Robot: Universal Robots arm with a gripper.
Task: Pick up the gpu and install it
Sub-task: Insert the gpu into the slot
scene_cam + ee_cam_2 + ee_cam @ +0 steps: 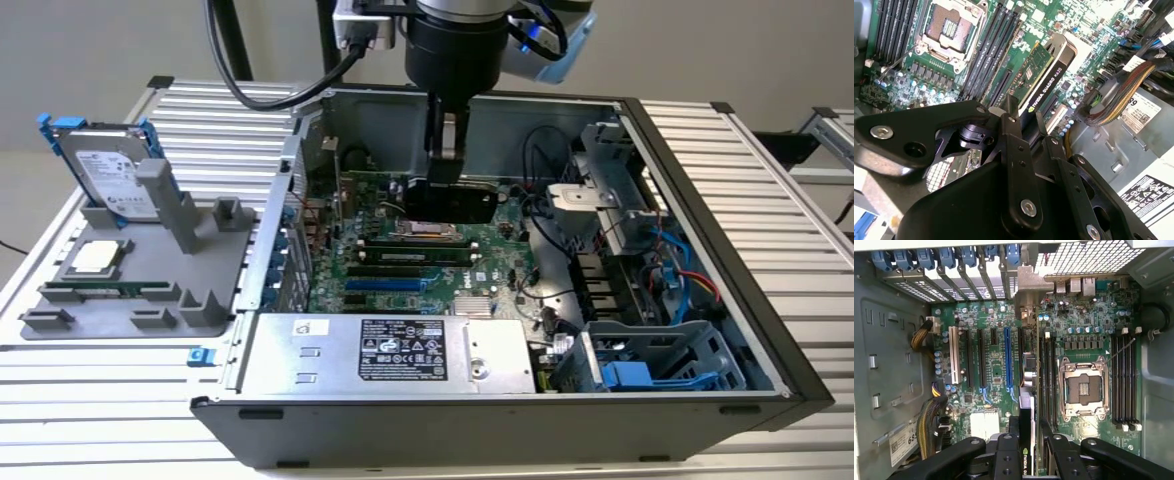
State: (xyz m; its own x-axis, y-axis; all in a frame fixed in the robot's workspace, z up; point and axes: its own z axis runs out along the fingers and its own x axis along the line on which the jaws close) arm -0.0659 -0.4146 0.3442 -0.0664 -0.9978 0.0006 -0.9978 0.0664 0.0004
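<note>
In the exterior view, the arm reaches down from above into the open computer case (747, 300), which lies on its side on the ribbed metal counter (801, 190). The gripper (451, 185) is clamped on the gpu (461, 203), a dark flat card held on edge above the green motherboard (400, 265), over the area around the processor socket (430, 228). The card hangs clear of the board. A silver power supply (387, 355) sits along the near wall of the case. To the exterior view's left, a grey holder (134, 290) on the counter carries a hard drive (107, 170) in a blue frame, standing upright, a processor chip (96, 257) lying flat, and a narrow green memory stick (107, 288).

In the second wrist view, the black gripper fingers (1016, 145) close on the gpu (1046, 75), which shows its black shroud edge and green board and angles away over the motherboard (934, 75). The empty processor socket (949, 25) and black memory slots (994, 45) lie beyond it. A bundle of coloured cables (1119, 100) runs nearby.

In the first wrist view, the gpu (1026, 415) is seen edge-on between the gripper fingers (1009, 455), its silver bracket (1026, 290) near the case's rear slot openings. It hovers between the blue expansion slot (1008, 360) and the memory slots (1048, 375), beside the processor socket (1084, 387).
</note>
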